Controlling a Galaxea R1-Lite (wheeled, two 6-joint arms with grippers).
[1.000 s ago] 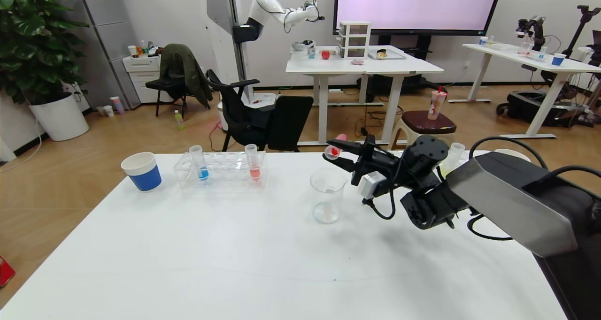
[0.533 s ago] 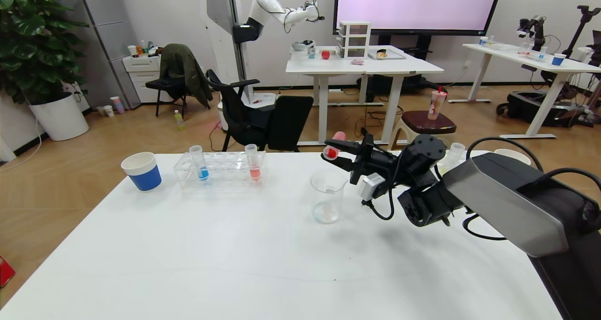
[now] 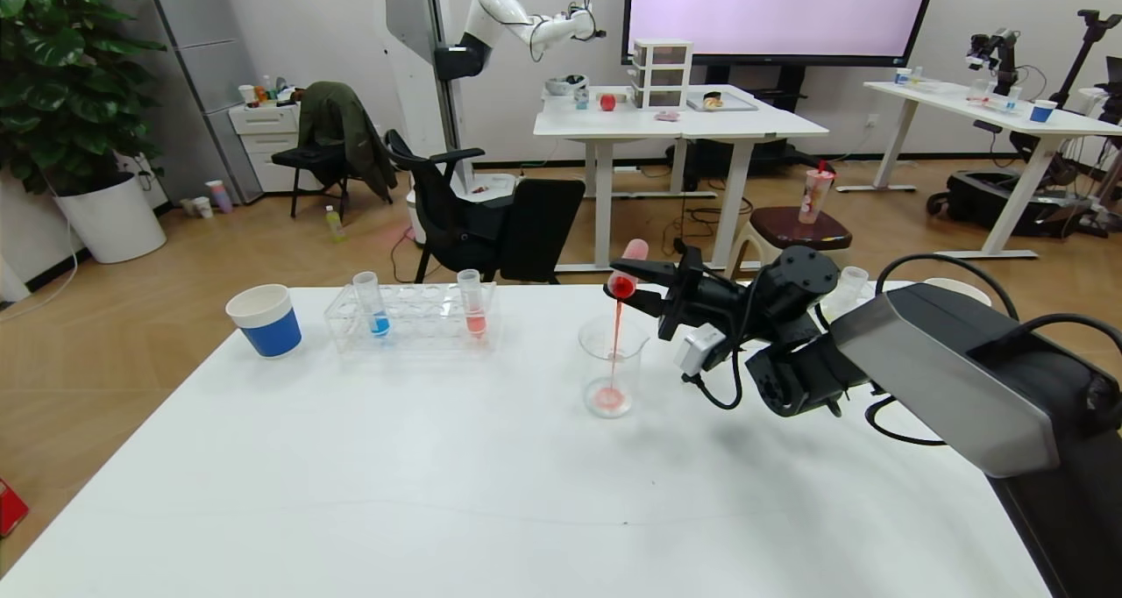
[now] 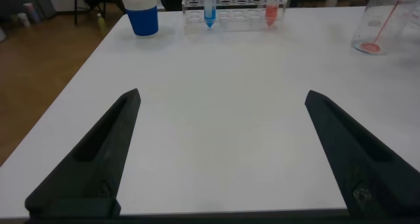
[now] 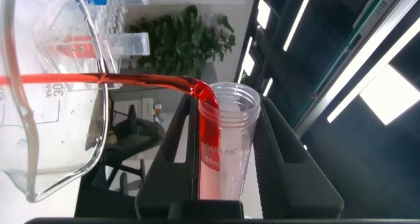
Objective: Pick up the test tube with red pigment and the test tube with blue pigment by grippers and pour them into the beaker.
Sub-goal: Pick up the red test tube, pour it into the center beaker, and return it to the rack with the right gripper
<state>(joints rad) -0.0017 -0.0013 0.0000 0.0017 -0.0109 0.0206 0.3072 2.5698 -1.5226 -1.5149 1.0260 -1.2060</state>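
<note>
White table (image 3: 438, 493) — right pincer (image 3: 633, 284) clenches the tipped red tube (image 3: 625, 274), base hidden — beaker (image 3: 611, 366) below.

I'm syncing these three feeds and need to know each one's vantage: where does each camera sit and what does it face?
Head view: high on the robot, looking down the white table; right arm and right gripper show.
Left wrist view: low over the table, facing the clear tube rack; open left gripper shows.
Right wrist view: along the jaws, at the clear red-liquid test tube pouring.
Shared: the clear glass beaker catching the red stream appears in all three.
</note>
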